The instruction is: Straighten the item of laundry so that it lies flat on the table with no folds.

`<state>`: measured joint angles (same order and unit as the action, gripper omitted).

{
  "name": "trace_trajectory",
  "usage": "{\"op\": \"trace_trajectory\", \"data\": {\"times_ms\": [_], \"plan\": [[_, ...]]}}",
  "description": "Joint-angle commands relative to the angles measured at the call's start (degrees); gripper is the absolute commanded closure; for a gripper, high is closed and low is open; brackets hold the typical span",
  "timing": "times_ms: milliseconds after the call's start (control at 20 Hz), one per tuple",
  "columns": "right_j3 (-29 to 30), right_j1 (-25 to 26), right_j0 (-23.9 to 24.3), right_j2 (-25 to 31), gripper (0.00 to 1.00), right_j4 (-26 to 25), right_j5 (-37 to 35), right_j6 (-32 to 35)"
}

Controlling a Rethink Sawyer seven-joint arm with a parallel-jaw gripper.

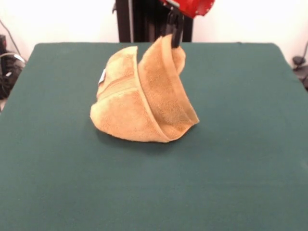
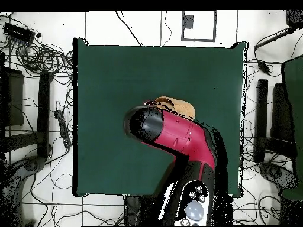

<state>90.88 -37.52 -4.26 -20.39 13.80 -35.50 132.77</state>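
**A:** Where is the towel right now?

**B:** From the front I see it on the green desk, a bit toward 11 o'clock from the middle. It is not flat. One part is pulled up high like a little tent, and the rest sits in a bunched heap on the desk. A flat woven band runs down the raised flap, and a small white tag sticks out on the side at 9 o'clock.

**A:** And the hand?

**B:** My hand comes down from 12 o'clock, under the red arm. Its dark tips are pinched tight on the top edge of the towel, holding that edge up off the desk.

**A:** What do you see from above?

**B:** The red and black arm covers most of the towel. Only a tan bit peeks out past it toward 1 o'clock. I cannot see the hand there. The desk is bare green all around.
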Motion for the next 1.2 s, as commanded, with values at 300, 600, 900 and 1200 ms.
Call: {"op": "trace_trajectory", "data": {"times_ms": [300,600,900,1200], "plan": [[0.71,4.96,-2.58,0.85,1.00,4.50,-0.55,16.25],[-0.60,1.11,4.17,3.66,1.00,1.90,-9.04,3.69],[-4.36,-3.40,19.51,9.24,1.00,-6.14,-19.70,-19.53],[-10.26,-3.78,28.99,14.78,1.00,-13.82,-26.36,-29.78]]}}
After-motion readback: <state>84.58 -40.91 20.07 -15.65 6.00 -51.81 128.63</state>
